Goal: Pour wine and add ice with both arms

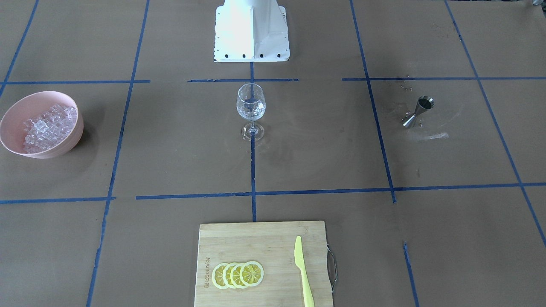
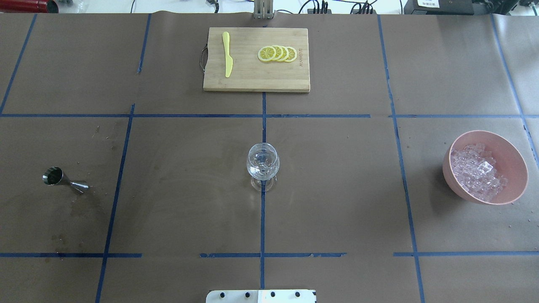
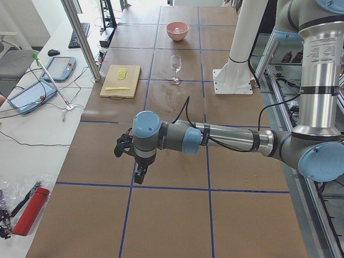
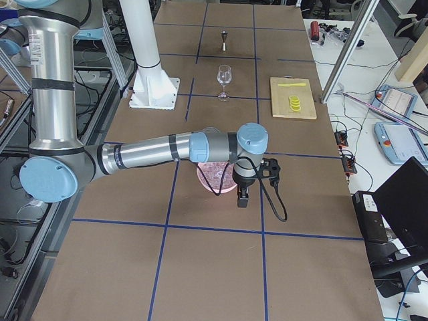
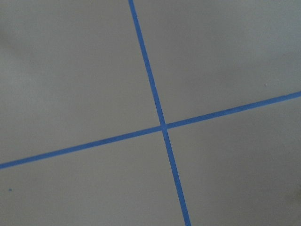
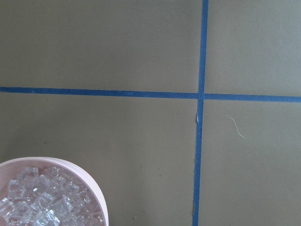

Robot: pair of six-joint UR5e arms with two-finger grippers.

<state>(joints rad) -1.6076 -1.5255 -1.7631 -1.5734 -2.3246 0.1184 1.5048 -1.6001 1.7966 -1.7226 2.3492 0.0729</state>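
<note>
Pink bowl at the robot's right on your bench holds the heaped ice, the wine glass stands upright at centre and the steel jigger at left, while you cannot tell whether the left end effector or right end effector is clenched or released.

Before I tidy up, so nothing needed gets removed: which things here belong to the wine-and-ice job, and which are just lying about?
Job: wine glass, jigger (likely the pourer), pink bowl, ice.
Lying about: cutting board, lemon slices, yellow knife.
</note>
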